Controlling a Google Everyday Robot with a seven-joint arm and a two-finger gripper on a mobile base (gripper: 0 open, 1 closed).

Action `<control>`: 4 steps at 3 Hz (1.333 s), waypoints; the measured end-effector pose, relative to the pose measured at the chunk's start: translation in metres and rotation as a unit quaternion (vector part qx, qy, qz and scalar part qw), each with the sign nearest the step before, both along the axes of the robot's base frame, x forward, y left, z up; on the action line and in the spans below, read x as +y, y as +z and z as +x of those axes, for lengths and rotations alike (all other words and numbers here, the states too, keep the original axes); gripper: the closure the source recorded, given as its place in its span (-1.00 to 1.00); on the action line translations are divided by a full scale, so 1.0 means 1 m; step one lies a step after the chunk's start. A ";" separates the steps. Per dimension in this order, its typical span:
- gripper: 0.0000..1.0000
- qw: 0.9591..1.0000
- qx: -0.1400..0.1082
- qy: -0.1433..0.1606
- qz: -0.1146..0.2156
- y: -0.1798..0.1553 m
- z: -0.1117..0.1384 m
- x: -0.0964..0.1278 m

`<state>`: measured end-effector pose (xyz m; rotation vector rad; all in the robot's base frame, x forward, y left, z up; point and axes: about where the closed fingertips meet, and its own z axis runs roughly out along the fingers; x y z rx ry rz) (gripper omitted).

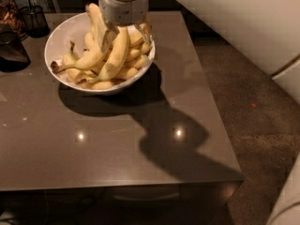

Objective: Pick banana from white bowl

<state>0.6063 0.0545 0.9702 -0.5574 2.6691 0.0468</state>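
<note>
The white bowl [65,32] stands at the back left of the dark table and is heaped with bananas. The long, gently curved banana [115,59] with a greenish stem lies slanted on top of the heap, its upper end under the gripper. A more strongly curved long banana with a brown stem [77,63] lies to its left. My gripper [127,37] hangs from above over the right half of the bowl. It is open, with one finger [109,35] at the long banana's left side and the other [146,31] near the bowl's right rim. Short bananas fill the space beneath.
A dark cup [11,53] and a dark wire holder [33,18] stand at the table's left back edge. My white arm [234,22] runs along the right. The table's front edge [122,184] and right edge drop to carpet.
</note>
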 end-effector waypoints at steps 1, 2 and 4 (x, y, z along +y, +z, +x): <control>-0.30 1.000 0.002 0.000 0.001 0.001 0.003 0.004; -0.22 1.000 0.010 0.001 0.001 -0.001 0.009 0.009; -0.10 1.000 0.027 -0.004 0.005 -0.010 0.022 0.012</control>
